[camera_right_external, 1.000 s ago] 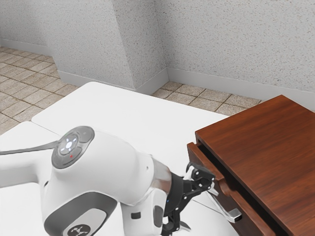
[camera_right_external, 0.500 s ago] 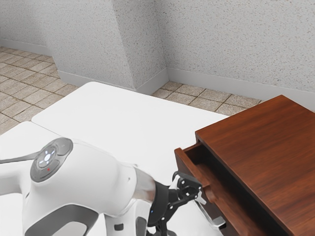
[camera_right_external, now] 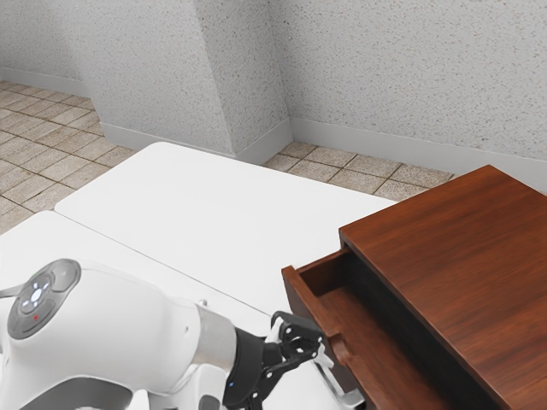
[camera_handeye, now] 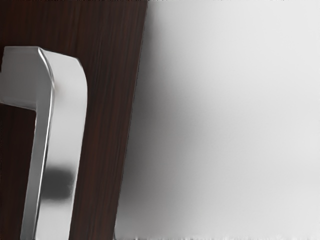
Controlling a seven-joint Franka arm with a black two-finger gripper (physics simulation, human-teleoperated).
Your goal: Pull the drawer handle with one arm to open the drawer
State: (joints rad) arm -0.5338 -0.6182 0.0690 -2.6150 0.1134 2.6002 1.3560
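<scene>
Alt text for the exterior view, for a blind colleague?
A dark wooden drawer stands partly open from its cabinet on a white table. The white arm reaches in from the view's lower left, its black gripper at the drawer's silver handle. Speckled walls and tiled floor lie behind.

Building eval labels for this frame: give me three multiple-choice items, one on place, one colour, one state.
1. The gripper is: A far from the drawer; B at the drawer's handle; C inside the drawer.
2. The handle is: A silver; B black; C red.
3. The drawer is: A shut; B lifted out; C partly open.
Key: 1 B, the exterior view puts it beside the handle. 2 A, the wrist view shows bright metal. 3 C, its inside shows while it sits in the cabinet.
</scene>
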